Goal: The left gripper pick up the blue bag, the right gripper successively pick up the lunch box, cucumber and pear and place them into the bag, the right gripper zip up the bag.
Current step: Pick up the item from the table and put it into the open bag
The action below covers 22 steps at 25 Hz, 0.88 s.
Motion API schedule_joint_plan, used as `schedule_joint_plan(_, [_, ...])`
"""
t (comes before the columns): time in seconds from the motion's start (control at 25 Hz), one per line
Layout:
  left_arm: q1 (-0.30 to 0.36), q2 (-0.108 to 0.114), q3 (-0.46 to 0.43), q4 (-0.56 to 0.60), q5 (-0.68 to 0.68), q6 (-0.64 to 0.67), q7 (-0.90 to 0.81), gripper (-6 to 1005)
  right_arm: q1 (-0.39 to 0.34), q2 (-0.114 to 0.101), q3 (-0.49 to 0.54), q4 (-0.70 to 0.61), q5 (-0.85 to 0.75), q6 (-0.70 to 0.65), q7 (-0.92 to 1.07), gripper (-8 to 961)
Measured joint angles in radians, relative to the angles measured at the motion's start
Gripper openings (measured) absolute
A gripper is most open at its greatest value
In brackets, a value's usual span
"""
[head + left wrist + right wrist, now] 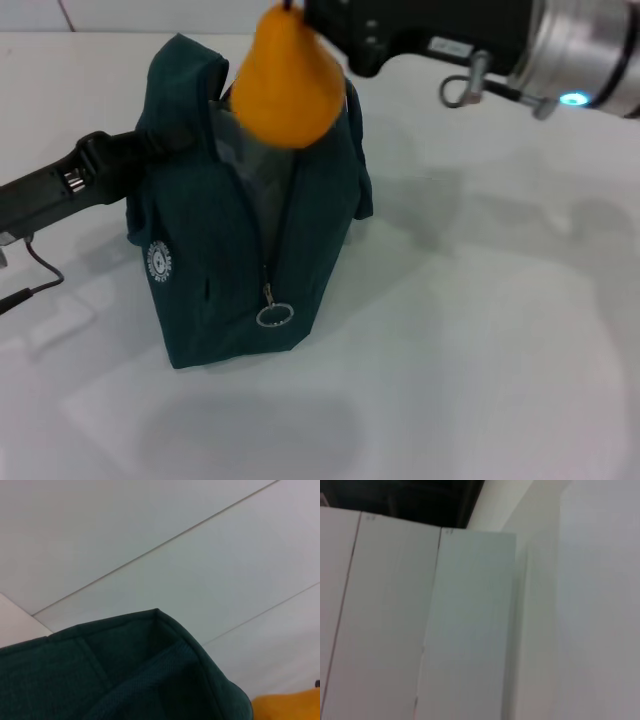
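Right hand (292,8) dangles smooth, teardrop-shaped pear (290,82) above soft fabric bag (215,260).

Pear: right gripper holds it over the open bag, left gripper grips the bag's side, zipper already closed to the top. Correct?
Not quite. In the head view the zipper pull sits low on the bag, so it is unzipped. The rest stands: the right gripper holds the pear above it and the left gripper grips its side.

Matt cloth bag (215,250); smooth pear (290,80); metal zip ring (273,315).
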Motion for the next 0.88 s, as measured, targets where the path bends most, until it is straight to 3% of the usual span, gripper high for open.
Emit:
schedule_joint_plan(0.48, [-0.004, -0.001, -0.004, -0.001, 0.003, -0.009, 0.015, 46, 0.054, 0.000, -0.169, 0.062, 0.003, 0.133, -0.032, 26])
schedule_joint_plan(0.88, [0.005, 0.000, -0.010, -0.001, 0.000, -0.023, 0.016, 46, 0.040, 0.000, -0.200, 0.070, 0.012, 0.139, -0.037, 27])
